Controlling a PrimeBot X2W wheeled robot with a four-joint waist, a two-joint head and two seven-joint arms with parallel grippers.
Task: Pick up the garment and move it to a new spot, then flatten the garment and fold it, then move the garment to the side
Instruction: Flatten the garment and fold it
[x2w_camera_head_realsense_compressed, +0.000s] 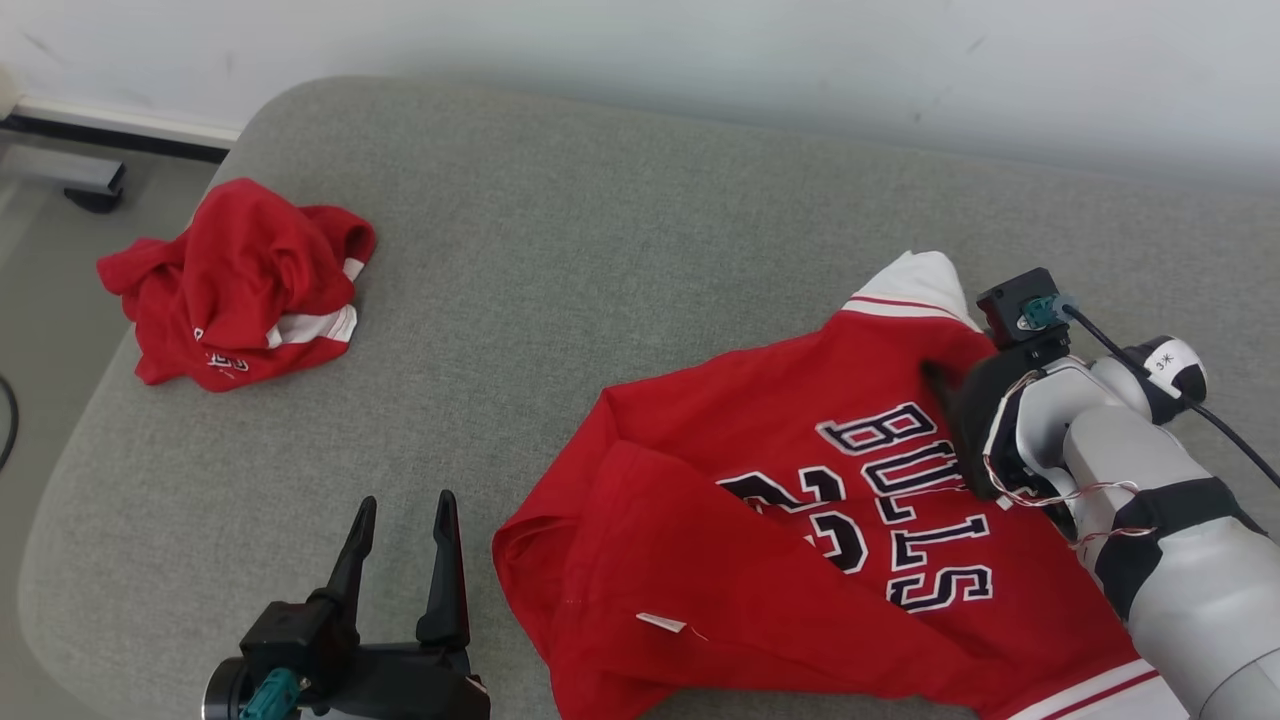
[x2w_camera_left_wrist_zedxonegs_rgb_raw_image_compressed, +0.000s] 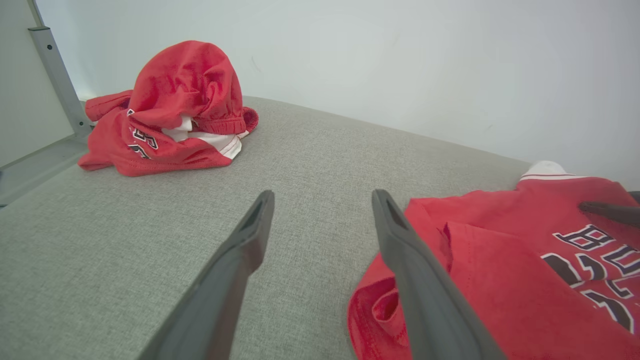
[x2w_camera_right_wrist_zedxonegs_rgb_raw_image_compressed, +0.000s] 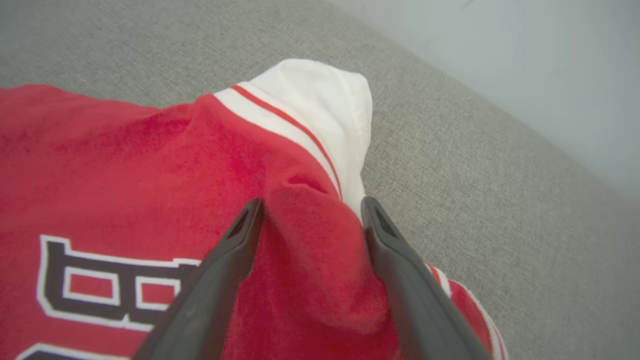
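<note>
Though creased, garment (x2w_camera_head_realsense_compressed: 760, 560) crosswise, top rightward.

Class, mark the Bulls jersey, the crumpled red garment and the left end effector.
Bulls jersey (x2w_camera_head_realsense_compressed: 740, 570): head view, folded red panel.
Crumpled red garment (x2w_camera_head_realsense_compressed: 250, 270): head view, bunched top.
Left end effector (x2w_camera_head_realsense_compressed: 406, 500): head view, midway between its fingertips.

Right forearm (x2w_camera_head_realsense_compressed: 1190, 570) pale grey, black bands, thin wires, teal connector (x2w_camera_head_realsense_compressed: 1040, 312); left tool (x2w_camera_head_realsense_compressed: 406, 498) black.
</note>
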